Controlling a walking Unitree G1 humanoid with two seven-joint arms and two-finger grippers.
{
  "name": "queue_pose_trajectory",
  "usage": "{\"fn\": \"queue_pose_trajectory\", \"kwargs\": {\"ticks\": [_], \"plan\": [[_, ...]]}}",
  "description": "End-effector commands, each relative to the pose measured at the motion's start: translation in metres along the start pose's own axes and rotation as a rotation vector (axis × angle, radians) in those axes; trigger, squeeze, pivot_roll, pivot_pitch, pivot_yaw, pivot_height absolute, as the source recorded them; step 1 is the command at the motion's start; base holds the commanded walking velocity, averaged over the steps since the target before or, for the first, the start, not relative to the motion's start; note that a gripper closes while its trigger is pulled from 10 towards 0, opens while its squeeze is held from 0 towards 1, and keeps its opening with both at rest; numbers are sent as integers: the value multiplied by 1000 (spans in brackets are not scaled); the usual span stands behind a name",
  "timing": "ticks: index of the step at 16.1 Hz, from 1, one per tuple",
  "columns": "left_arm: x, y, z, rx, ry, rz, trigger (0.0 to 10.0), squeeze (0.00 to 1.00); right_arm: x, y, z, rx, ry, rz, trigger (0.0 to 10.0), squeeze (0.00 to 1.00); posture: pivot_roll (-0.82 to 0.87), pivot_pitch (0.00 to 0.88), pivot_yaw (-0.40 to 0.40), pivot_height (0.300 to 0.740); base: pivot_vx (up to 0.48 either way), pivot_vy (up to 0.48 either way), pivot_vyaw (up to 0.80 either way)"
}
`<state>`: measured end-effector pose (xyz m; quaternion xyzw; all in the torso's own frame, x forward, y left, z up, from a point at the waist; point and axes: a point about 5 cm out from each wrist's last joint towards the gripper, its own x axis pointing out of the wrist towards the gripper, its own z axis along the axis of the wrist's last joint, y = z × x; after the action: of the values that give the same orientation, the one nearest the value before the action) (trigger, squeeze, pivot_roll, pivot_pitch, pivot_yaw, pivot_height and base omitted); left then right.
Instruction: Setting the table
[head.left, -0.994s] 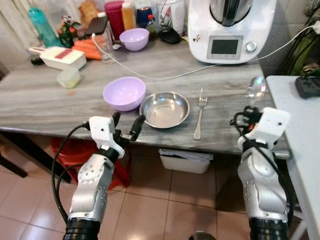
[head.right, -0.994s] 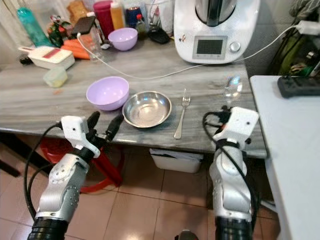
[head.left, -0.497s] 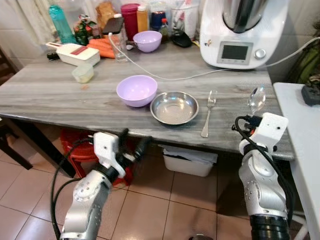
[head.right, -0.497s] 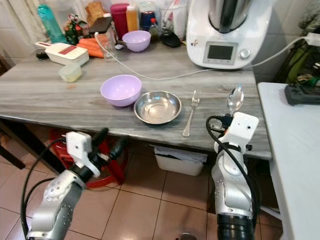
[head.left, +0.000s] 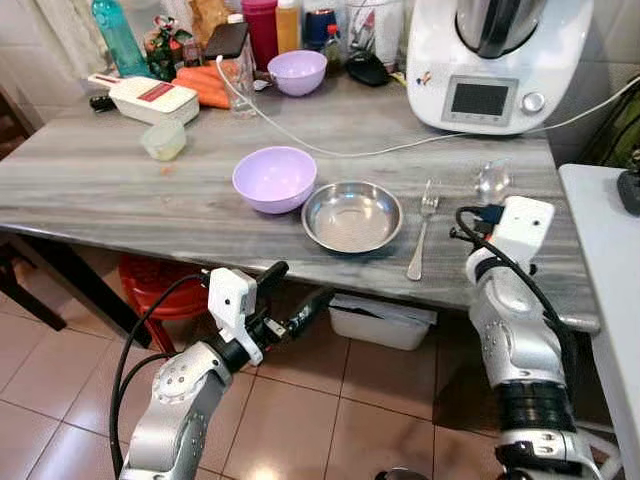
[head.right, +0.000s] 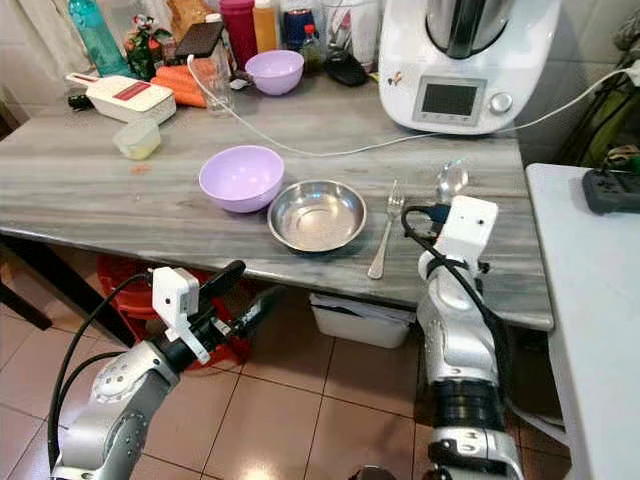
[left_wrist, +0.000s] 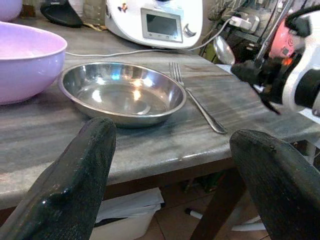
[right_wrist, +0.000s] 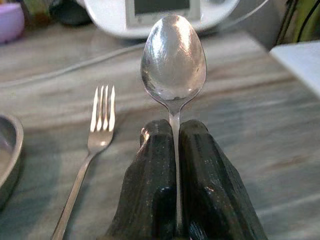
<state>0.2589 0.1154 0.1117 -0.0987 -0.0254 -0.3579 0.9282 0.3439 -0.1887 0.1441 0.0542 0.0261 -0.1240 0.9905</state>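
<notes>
Right gripper (right_wrist: 175, 145): my fingers pinch the spoon (right_wrist: 173, 62), centre frame.
Left gripper (left_wrist: 170, 165): spread wide, bottom.
Fork (right_wrist: 95, 135): left, seemingly flat.

On the table (head.left: 100, 190), left to right — bowl (head.left: 274, 178), metal dish (head.left: 352, 216), fork (head.left: 421, 232); food processor (head.left: 495, 60) behind.

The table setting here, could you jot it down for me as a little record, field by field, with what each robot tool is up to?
Surface: grey wooden table
Place setting: steel dish, fork lying just to its right, lilac bowl touching its left rim
Right tool: shut on a spoon, bowl end forward, held over the table right of the fork
Left tool: open, holding nothing, just off the table's front edge, higher than the top
Back of table: white kitchen machine, second lilac bowl, bottles
</notes>
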Motion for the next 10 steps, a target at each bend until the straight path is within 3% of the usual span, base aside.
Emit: {"fn": "queue_pose_trajectory", "kwargs": {"ticks": [1, 10], "plan": [[-2, 0, 4, 12, -1, -18, 10000, 0, 4, 3, -3, 30, 35, -7, 10000, 0, -100, 111, 72, 740, 0, 0, 0], [-5, -17, 5, -46, 63, -228, 10000, 0, 16, 13, -9, 54, 95, 15, 10000, 0, -96, 122, 77, 740, 0, 0, 0]]}}
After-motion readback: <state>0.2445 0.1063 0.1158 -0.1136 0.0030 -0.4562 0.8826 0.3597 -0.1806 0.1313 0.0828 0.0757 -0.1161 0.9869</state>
